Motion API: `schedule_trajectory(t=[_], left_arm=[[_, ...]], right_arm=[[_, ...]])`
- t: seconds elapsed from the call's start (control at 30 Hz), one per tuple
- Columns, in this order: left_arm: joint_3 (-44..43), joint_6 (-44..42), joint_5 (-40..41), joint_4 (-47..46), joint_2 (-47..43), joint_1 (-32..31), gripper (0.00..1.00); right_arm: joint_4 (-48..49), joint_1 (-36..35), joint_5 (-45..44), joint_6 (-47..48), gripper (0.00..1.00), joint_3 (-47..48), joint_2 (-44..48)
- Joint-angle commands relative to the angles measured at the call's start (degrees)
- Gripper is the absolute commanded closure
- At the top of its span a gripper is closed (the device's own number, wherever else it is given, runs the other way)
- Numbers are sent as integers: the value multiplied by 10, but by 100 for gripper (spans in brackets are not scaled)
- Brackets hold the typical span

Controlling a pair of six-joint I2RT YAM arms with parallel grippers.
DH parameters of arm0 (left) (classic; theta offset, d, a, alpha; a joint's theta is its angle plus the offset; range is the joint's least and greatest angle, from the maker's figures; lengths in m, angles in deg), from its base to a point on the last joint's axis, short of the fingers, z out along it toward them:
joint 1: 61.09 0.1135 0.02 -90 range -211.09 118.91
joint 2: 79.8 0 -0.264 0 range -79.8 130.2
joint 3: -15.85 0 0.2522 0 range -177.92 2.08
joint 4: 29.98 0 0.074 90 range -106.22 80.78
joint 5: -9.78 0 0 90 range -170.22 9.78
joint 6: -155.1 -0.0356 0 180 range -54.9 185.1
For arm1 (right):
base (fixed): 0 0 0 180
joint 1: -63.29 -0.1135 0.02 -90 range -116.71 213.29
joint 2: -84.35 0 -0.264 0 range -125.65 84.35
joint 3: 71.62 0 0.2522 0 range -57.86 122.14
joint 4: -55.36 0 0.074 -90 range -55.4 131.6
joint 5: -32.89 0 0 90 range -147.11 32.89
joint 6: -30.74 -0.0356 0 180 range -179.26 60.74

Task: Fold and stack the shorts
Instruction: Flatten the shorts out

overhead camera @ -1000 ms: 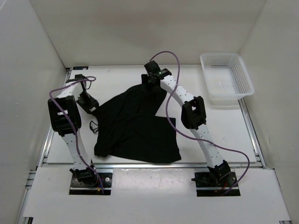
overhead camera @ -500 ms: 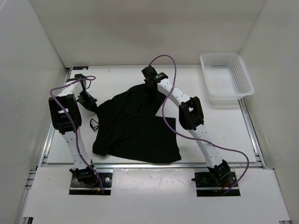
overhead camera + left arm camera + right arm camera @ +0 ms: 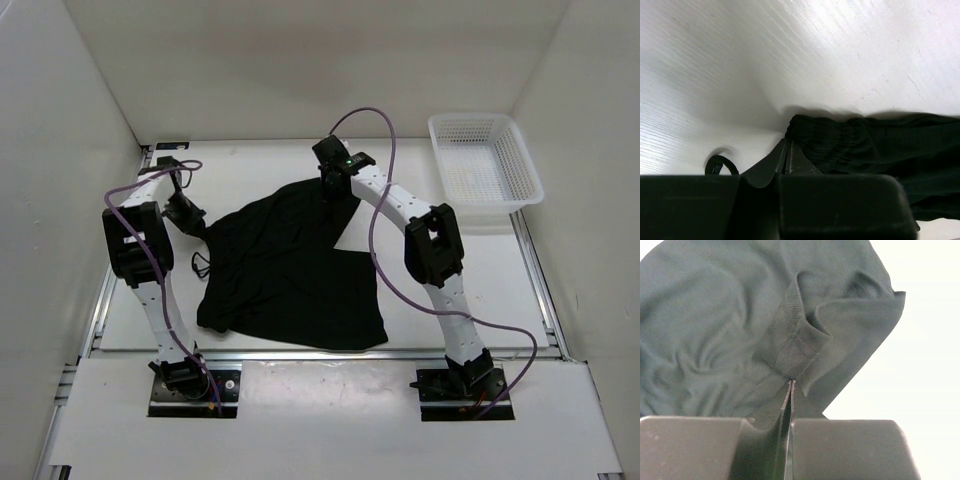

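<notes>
Overhead, both sets of fingertips are hidden under their own wrists, and black cloth against black hardware makes the contact hard to read there. The shorts lie spread and rumpled on the white surface between the 2 arms, the near edge flat, the far corner reaching up to the right hand. From the right wrist, that hand's 2 fingers are pressed together with only a hairline slit between them, pinching a stitched fold of hem at the tips; the cloth fans away and runs off the left edge of the view. The left hand sits at the left corner of the shorts. Its own dark body blocks the lower part of its view, but the fingers meet at a point and the waistband edge is bunched right there, apparently nipped between them. A thin cord loop lies on the surface just beside those fingers. A white mesh basket stands at the far right, well apart from the cloth.
</notes>
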Motion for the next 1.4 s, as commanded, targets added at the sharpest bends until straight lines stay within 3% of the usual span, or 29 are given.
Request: schedule_trajectory(t=[0.0, 0.37, 0.5, 0.53, 0.57, 0.67, 0.7, 0.8, 0.93, 1.0, 1.07, 1.13, 1.2, 1.37], left_arm=[[-19, 0, -4, -8, -26, 9, 90], [-19, -10, -35, -8, -38, 20, 90], [-19, -16, -35, -8, -44, 20, 90], [-19, -22, -35, -8, -50, 20, 90], [-19, -28, -35, -8, -50, 20, 90], [-19, -41, -40, -8, -55, 20, 90], [-19, -41, -45, -8, -61, 20, 90], [-19, -53, -46, -8, -61, 20, 90], [-30, -58, -46, -3, -66, 20, 90], [-44, -58, -46, 3, -66, 20, 90], [-57, -58, -51, 9, -55, 20, 90], [-79, -58, -51, 15, -48, 15, 90], [-102, -58, -51, 22, -41, 9, 90], [-155, -58, -56, 40, -14, -5, 90]], right_arm=[[28, -11, -27, -2, 100, -54, 69], [89, -23, -135, -77, 100, -498, 324], [79, -29, -134, -89, 98, -558, 340], [79, -29, -134, -89, 91, -558, 346], [72, -29, -129, -89, 72, -558, 346], [72, -29, -129, -83, 23, -536, 360], [72, -29, -135, -74, 19, -524, 360], [64, -23, -128, -46, 21, -440, 334], [64, 15, -79, -3, 49, -330, 262], [59, 43, -16, 25, 49, -246, 201], [53, 59, 29, 40, 40, -188, 133], [14, 78, 75, 52, 21, -86, 55], [-14, 84, 84, 59, 17, 11, 9], [-20, 94, 120, 65, 13, 133, -90]])
